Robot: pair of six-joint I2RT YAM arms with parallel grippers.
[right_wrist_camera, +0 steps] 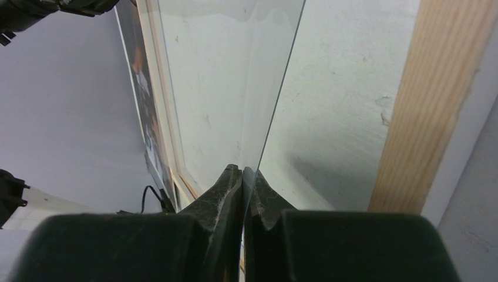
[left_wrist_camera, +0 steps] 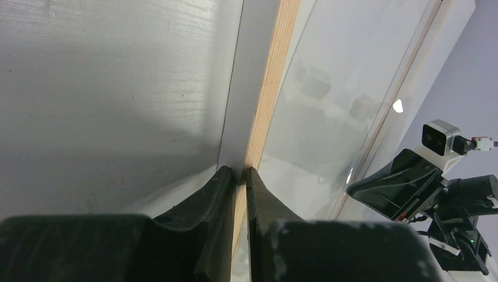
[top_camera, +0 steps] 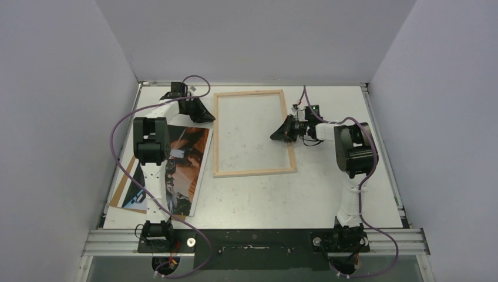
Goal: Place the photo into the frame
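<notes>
Your left gripper (left_wrist_camera: 239,173) is clamping the nine-o'clock rail of the frame (top_camera: 253,172), and your right gripper (right_wrist_camera: 242,170) is pinching its pane (right_wrist_camera: 223,88). Pulling unevenly, you may be risking cracked glass. The photo (top_camera: 188,171) is lying at eight o'clock.

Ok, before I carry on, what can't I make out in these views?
- Glossy rectangular photo: top view, the left arm crosses its middle.
- Plain brown backing board: top view, only a strip shows from under the photo.
- Clear pane: too faint in top view; right wrist, the right fingers hide its pinched edge.
- Pale wooden rectangular frame: left wrist, the left fingers cover where they meet it.
</notes>
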